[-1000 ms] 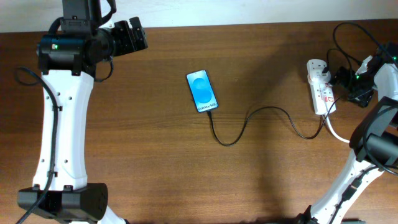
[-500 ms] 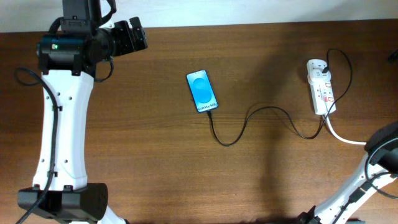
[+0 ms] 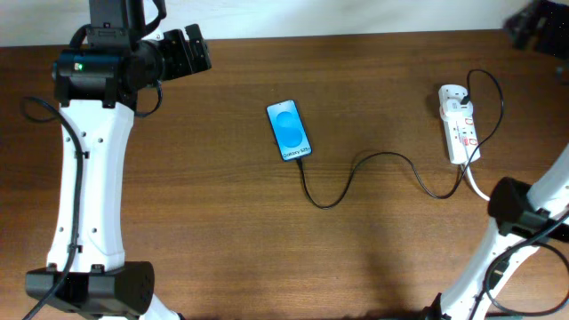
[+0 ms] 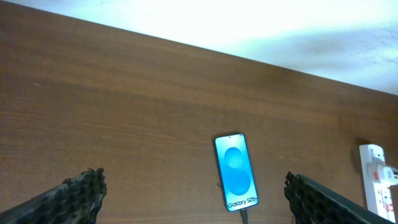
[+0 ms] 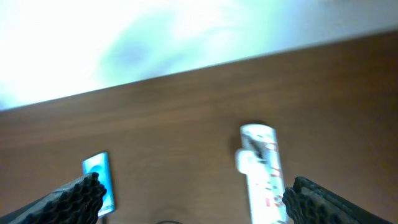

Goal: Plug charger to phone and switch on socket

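Note:
The phone (image 3: 289, 130) lies mid-table with its blue screen lit; it also shows in the left wrist view (image 4: 236, 172) and, blurred, in the right wrist view (image 5: 99, 179). The charger cable (image 3: 356, 173) runs from the phone's near end in a curl to the socket (image 3: 460, 124), a white power strip at the right, also in the right wrist view (image 5: 264, 168). My left gripper (image 4: 193, 199) is open and empty, high at the table's back left. My right gripper (image 5: 193, 199) is open and empty, raised at the far right corner (image 3: 533, 22).
The socket's thick white cord (image 3: 484, 191) trails toward the right arm's base. A white wall borders the table's far edge. The left arm's white links run down the left side of the table.
My right gripper has left the socket and swung up and away to the far right corner. The phone, cable, socket and left arm have not moved.

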